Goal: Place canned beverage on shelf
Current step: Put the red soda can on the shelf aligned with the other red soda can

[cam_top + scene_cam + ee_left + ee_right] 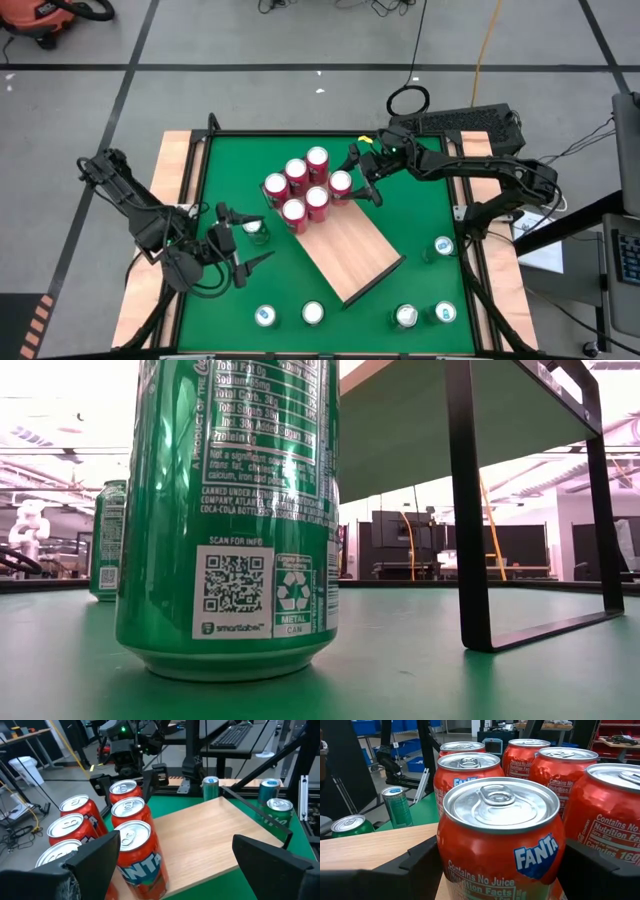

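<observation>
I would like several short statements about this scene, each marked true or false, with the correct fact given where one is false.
1. Six red cans stand together on the shelf. True.
2. The right pincer is at the red can cluster, its jaws on either side of a Fanta can. True.
3. All the green cans are on the shelf. False: the green cans stand on the green table, off the board.
4. The left pincer holds a red can. False: it is open and empty, beside the shelf.
5. The shelf lies flat on the table. False: the low view shows it raised on a dark metal frame.
</observation>
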Available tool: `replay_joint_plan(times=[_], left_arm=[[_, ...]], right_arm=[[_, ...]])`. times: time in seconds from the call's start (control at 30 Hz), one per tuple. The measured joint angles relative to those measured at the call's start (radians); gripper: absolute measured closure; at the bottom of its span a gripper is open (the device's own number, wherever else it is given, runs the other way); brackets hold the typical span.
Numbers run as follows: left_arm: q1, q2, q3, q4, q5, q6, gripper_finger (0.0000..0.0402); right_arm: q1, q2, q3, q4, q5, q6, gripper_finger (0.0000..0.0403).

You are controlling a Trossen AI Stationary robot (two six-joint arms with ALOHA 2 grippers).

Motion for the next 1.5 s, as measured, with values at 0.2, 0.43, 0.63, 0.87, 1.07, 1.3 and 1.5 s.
replay_joint_plan(times=[0.2,0.43,0.63,0.87,1.07,1.3,1.5], left_arm=[[0.000,0.000,0.000,0.000,-0.001,-0.009,0.0018],[0.000,0.000,0.000,0.000,-0.016,-0.009,0.0018],[-0.001,0.000,0.000,0.000,-0.019,-0.010,0.0018],[-0.001,0.000,0.000,0.000,-0.019,-0.008,0.0018],[-0.001,0.000,0.000,0.000,-0.019,-0.001,0.0018],[-0.001,0.000,0.000,0.000,-0.019,0.000,0.0018],[-0.001,0.000,0.000,0.000,-0.019,0.001,0.0018]], right_arm=[[0.000,0.000,0.000,-0.003,0.001,0.000,0.0096],[0.000,0.000,0.000,-0.006,0.001,0.000,0.0096],[0.002,0.000,0.001,-0.007,0.002,-0.001,0.0096],[0.002,0.000,0.001,-0.008,0.003,0.002,0.0096],[0.002,0.000,0.001,-0.008,0.005,0.008,0.0079],[0.003,0.002,0.000,-0.012,0.008,0.011,0.0063],[0.016,0.002,0.001,-0.010,0.012,0.011,0.0063]])
